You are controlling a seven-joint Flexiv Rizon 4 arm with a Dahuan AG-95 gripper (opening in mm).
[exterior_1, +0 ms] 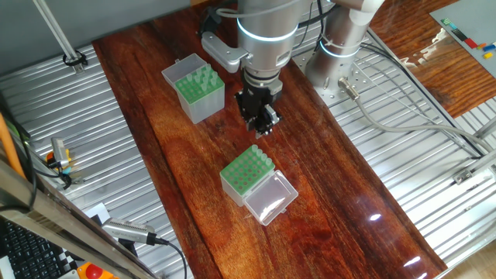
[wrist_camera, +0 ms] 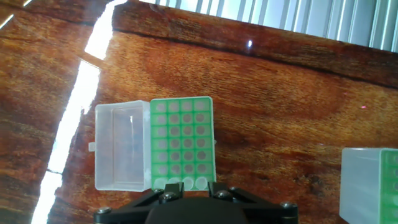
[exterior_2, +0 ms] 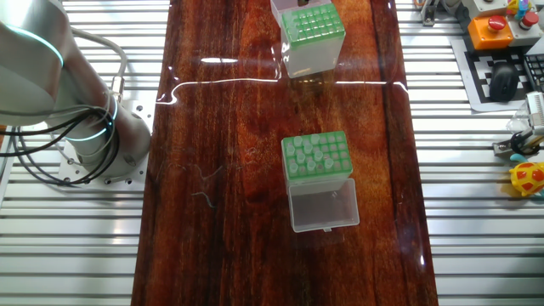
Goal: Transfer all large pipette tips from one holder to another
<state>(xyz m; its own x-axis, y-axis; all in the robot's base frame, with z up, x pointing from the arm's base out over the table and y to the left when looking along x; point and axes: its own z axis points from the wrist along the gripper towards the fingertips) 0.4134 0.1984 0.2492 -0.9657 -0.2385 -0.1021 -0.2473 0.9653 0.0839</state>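
Note:
The tall grey-sided holder stands at the table's far end, with several large pipette tips sticking up from its green plate. The other box lies mid-table, and its clear lid is folded open beside it. Pale rounds show in its holes, brightest in the row nearest the hand; tips stand in that row. My gripper hangs above the wood between the two boxes. Its fingers are apart with nothing between them. It does not show in the other fixed view.
The arm's base is bolted beside the wooden table, with cables trailing from it. Ribbed metal surfaces flank the wood on both sides. A keyboard and small toys lie off to one side.

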